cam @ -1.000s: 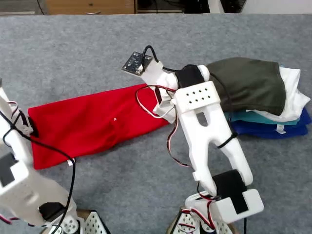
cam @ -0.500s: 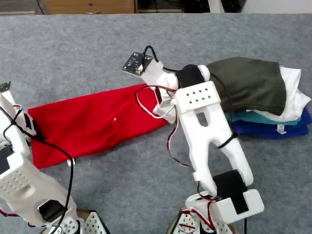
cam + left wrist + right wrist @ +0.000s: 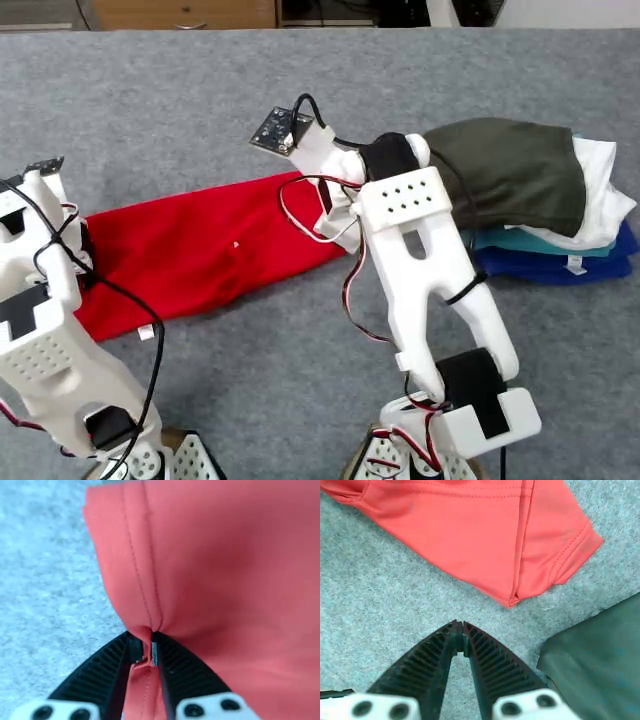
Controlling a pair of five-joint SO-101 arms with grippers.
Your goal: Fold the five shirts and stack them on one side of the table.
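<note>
A red shirt lies folded into a long strip across the left half of the grey table. My left gripper is shut on the hem of the red shirt at its left end, and the cloth there still lies on the table. My right gripper is shut on nothing, hovering just off the right end of the red shirt, near the stack. In the high view the right arm crosses the table's middle. A stack of folded shirts sits at the right, with a dark green shirt on top.
The table is covered in grey felt, with open room along the back and at the front between the arms. Under the green shirt the stack holds white, teal and blue shirts. Loose wires run along both arms.
My left gripper has come down onto the shirt's left end and closed on it. The right arm and the stack have stayed put.
</note>
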